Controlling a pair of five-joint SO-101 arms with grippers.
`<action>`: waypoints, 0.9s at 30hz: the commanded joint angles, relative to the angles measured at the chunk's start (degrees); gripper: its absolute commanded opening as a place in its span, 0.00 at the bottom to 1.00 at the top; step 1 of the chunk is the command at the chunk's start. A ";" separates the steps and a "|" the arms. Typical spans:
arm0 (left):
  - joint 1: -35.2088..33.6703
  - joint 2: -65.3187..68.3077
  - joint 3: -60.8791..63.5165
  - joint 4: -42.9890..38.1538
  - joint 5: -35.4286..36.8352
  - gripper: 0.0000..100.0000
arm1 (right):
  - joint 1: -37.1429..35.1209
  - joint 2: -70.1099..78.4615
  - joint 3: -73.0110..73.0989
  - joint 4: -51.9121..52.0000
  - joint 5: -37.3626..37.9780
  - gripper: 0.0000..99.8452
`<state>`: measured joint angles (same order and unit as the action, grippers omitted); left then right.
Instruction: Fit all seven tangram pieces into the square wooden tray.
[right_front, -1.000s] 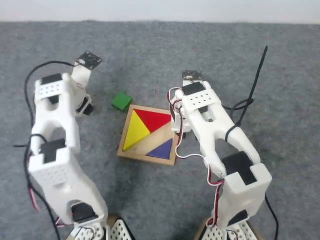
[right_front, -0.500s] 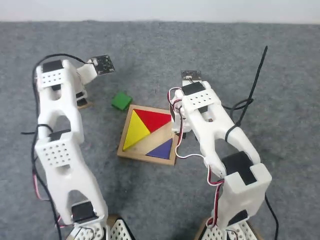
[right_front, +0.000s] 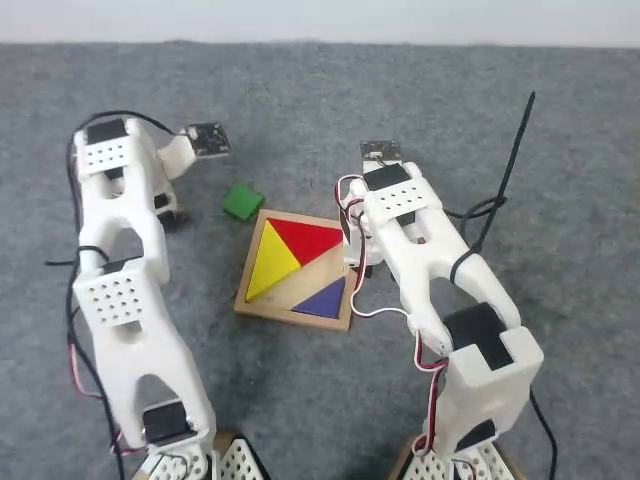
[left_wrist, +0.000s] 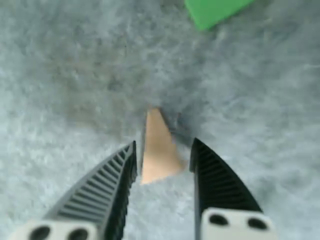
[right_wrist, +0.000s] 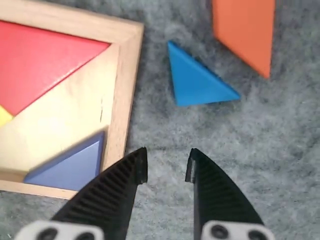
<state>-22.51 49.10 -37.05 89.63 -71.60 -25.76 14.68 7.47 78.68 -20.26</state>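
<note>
The square wooden tray lies near the middle of the grey-felted tabletop, turned a little askew to its edges. Three pieces sit inside. A red triangle lies along the side nearest the far edge and a yellow triangle along the left side. A violet-blue triangle is in the near right corner. Bare wood shows in a strip between them. A green square rests on the felt just beside the tray's far left corner.

The left arm stands toward the left edge of the tabletop. The left gripper is low over the felt with its jaws spread. A tan triangle lies flat between them, one point facing away from the gripper. Whether the ribbed jaws touch the piece I cannot tell. The green square lies on the felt farther off.

The right arm reaches over the tray's right side. The right gripper hangs over bare felt just outside the tray's rim, close to the corner with the violet-blue triangle. Its jaws are parted by a narrow gap and hold nothing. Beyond them a blue triangle lies on the felt near the rim. An orange parallelogram lies just past it, the two close but apart.
</note>
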 joint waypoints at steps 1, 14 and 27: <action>0.00 -1.32 -5.67 5.10 3.87 0.18 | 0.31 -1.10 -3.08 0.48 0.88 0.13; -0.18 9.76 -6.64 1.05 2.64 0.13 | 0.31 -1.10 -3.08 0.75 0.88 0.13; -0.62 9.93 -11.91 10.99 1.32 0.01 | 0.31 -1.10 -2.99 0.48 0.88 0.13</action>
<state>-22.51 58.42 -46.73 97.10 -68.79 -25.76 14.68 7.47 78.68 -20.00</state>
